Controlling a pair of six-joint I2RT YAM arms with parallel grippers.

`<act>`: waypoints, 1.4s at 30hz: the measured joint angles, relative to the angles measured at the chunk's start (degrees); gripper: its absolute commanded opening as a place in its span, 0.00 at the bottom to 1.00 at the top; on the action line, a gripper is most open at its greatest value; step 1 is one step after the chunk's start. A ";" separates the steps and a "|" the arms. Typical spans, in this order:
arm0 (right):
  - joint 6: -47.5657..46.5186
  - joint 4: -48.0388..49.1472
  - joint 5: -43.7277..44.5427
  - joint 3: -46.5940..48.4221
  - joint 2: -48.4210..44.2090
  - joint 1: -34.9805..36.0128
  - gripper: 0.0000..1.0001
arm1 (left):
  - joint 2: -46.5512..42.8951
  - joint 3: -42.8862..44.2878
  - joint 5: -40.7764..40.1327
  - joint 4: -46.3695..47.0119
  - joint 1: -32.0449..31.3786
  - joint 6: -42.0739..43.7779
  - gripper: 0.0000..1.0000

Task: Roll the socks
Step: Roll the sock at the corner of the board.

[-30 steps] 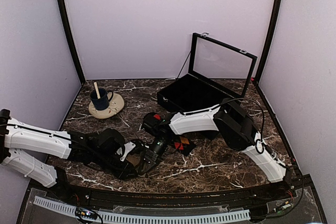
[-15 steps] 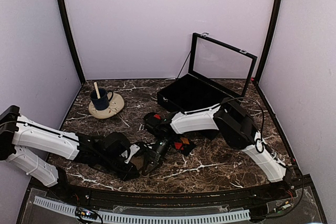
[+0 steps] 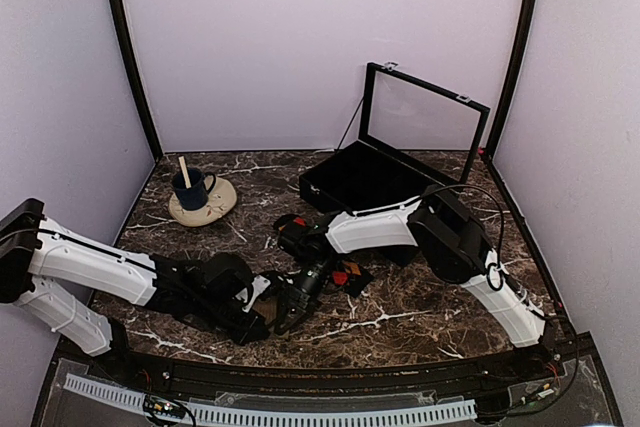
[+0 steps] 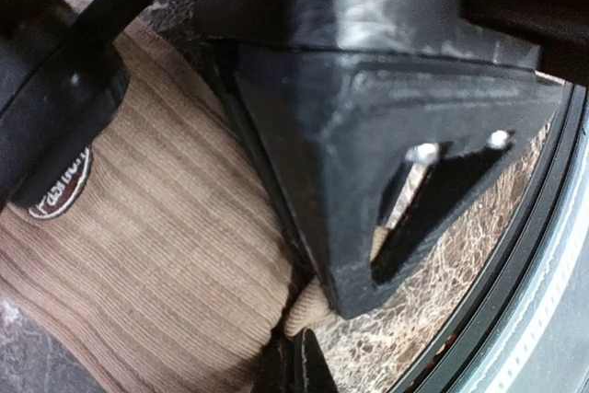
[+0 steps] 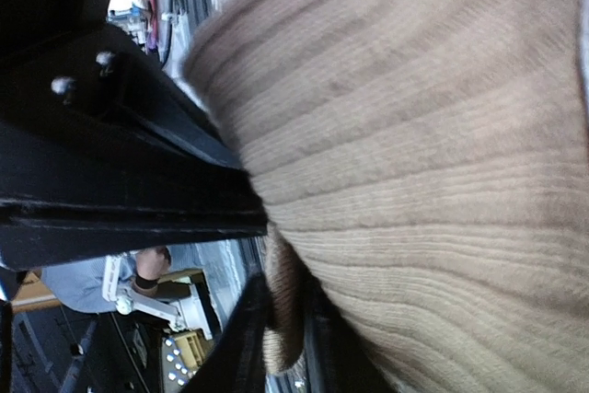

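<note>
A dark marble tabletop (image 3: 420,319) seen from above, with pale walls around it. Two white and black robot arms reach in from the left and right and meet near the front edge, at the middle. The left hand (image 3: 258,309) and the right hand (image 3: 288,309) are tip to tip there, low over the stone.

The left wrist camera shows the tan sock (image 4: 156,255) filling the left of its view. It is ribbed, with a small oval label (image 4: 60,196) sewn on. The left hand is fully closed, pinching an edge of the tan sock at its tips, just above the marble.

The right wrist camera shows the same ribbed fabric from the other side, bulging in a rounded mass. The right hand's jaws stand close together, closed narrowly on a fold of the tan sock.

In the top view the tan sock is almost hidden beneath the two hands. The argyle sock (image 3: 346,275), black with red and orange diamonds, lies on the tabletop just right of the hands, partly under the right arm.

At the back left a blue mug (image 3: 192,189) holding a wooden stick (image 3: 184,169) stands on a cream saucer (image 3: 218,203). At the back right sits a black case (image 3: 365,182), its glass lid (image 3: 425,122) raised.
</note>
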 measured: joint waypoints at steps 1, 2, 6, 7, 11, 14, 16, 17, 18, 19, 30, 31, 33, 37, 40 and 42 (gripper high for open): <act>0.07 0.00 0.00 -0.02 0.00 0.00 0.23 | -0.09 -0.04 -0.04 0.07 -0.09 -0.31 0.00; 0.24 0.13 -0.04 -0.11 -0.02 0.00 0.25 | -0.26 -0.20 -0.11 0.28 -0.15 -0.70 0.00; 1.36 2.62 -0.33 -1.57 -1.46 -0.15 0.28 | -1.42 -1.66 0.07 0.96 -0.42 -2.67 0.00; 1.77 3.34 -0.07 -1.86 -1.81 -0.15 0.29 | -1.95 -2.01 0.09 0.94 -0.50 -3.21 0.00; 3.21 6.47 0.70 -3.08 -2.71 -0.70 0.30 | -4.07 -3.58 0.00 0.76 -0.52 -5.75 0.00; 4.02 8.17 1.14 -3.93 -2.84 -1.40 0.30 | -5.38 -4.44 -0.33 0.50 -0.52 -7.63 0.00; 4.59 9.25 1.01 -5.03 -3.28 -1.88 0.30 | -6.23 -4.87 -0.61 0.26 -0.52 -8.81 0.00; 4.96 9.88 1.38 -5.66 -3.80 -2.01 0.31 | -6.67 -5.11 -0.72 0.17 -0.52 -9.49 0.00; 5.33 10.40 1.92 -6.21 -4.24 -2.12 0.31 | -7.04 -5.33 -0.87 0.13 -0.52 -10.01 0.00; 5.62 11.08 2.36 -6.78 -4.66 -2.21 0.31 | -7.45 -5.55 -1.05 0.09 -0.52 -10.49 0.00; 7.82 23.52 15.54 -18.56 -14.80 -2.84 0.29 | -12.50 -8.07 -0.15 -0.22 2.43 -15.56 0.00; 7.87 24.98 17.51 -20.11 -16.11 -2.84 0.29 | -13.07 -8.35 0.13 -0.22 2.97 -15.87 0.00; 7.85 27.47 20.92 -22.49 -18.14 -2.84 0.28 | -14.49 -9.18 1.05 -0.20 4.39 -16.52 0.00; 7.45 32.41 29.99 -28.17 -22.99 -2.27 0.27 | -16.44 -10.40 3.23 -0.17 6.43 -17.44 0.00; 5.77 34.88 37.66 -30.58 -25.92 -0.90 0.26 | -16.35 -10.43 5.07 -0.13 7.02 -17.57 0.00; 3.85 36.11 42.99 -31.43 -27.39 1.14 0.25 | -15.91 -10.43 6.27 -0.13 7.17 -17.57 0.00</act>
